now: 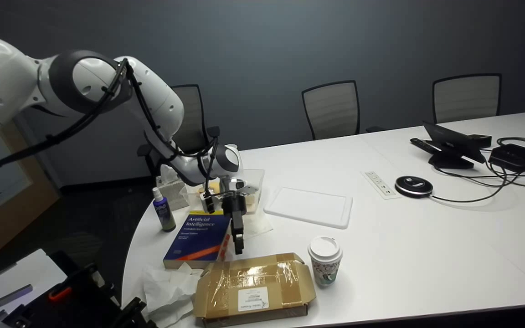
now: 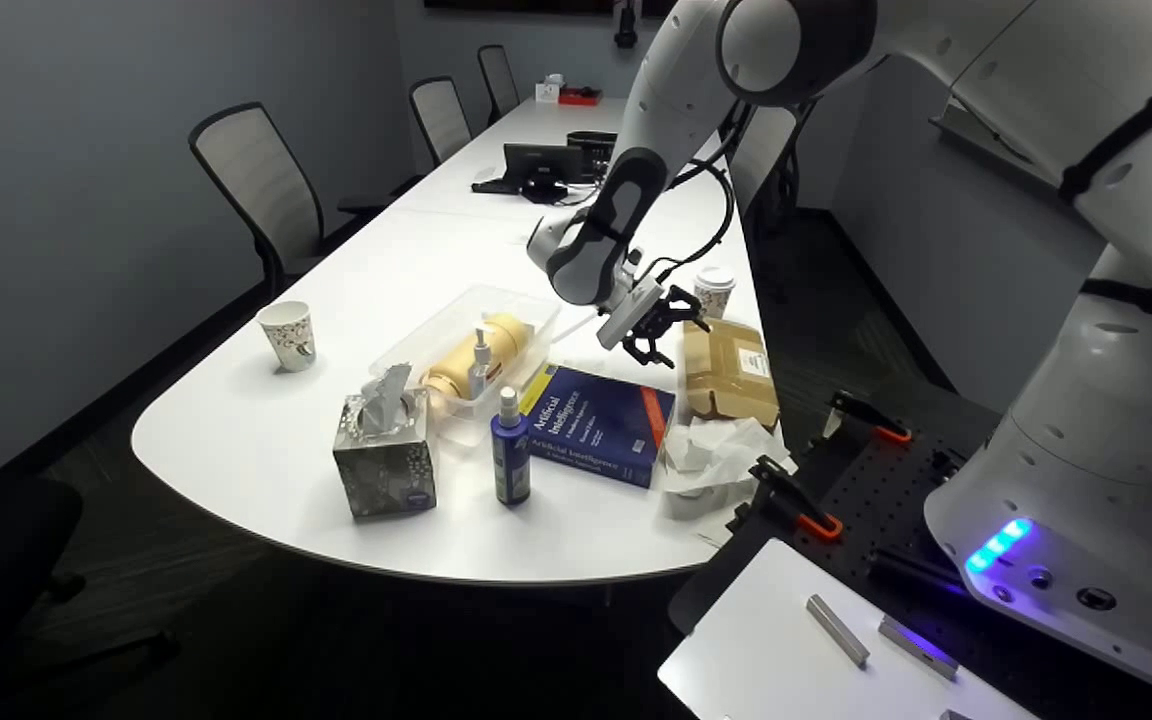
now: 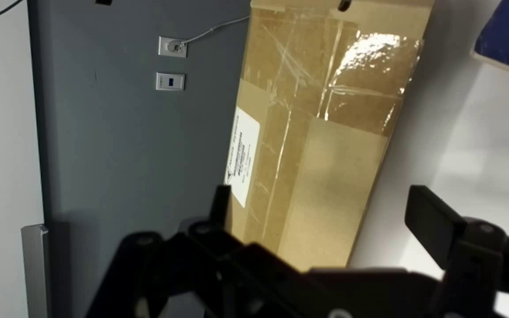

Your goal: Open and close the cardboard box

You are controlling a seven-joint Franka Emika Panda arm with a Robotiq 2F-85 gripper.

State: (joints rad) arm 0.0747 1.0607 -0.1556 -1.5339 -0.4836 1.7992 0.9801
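“Judging by how things are lying, you're likely facing the opening half. From the left you're seeing the blue book (image 1: 198, 239), then your tool (image 3: 320, 207), with fingers (image 3: 433, 225) standing wide apart and grasping nothing, then the cardboard box (image 1: 254, 280) near the edge of the bench (image 1: 426, 246). Its lid (image 3: 334, 176) is lying down.”

“Couldn't you be finishing, then? A lowered lid is fitting both ends of the job.”

“It's possible; you're working from a guess. If you're starting, the next move is calling for one fingertip under a free edge, then a slow lift. You're not getting a clear look at the hinge side.”

“And what are you working among?”

“From the left again, you're meeting a smooth blue-purple spray bottle (image 1: 164, 214) with a white top, then soft crumpled paper (image 1: 167, 291), then the book's thick, squared bulk. The box itself is showing flat brown board, with creased tape (image 3: 369, 75) shining and a pale printed label (image 3: 242, 157) lying flush. Tapered side flaps (image 1: 202, 296) are sticking out at its short ends, probably bending easily. On the right, a tapering, patterned cup (image 1: 325, 264) is standing just beside it, so a careless sweep could be toppling that.”
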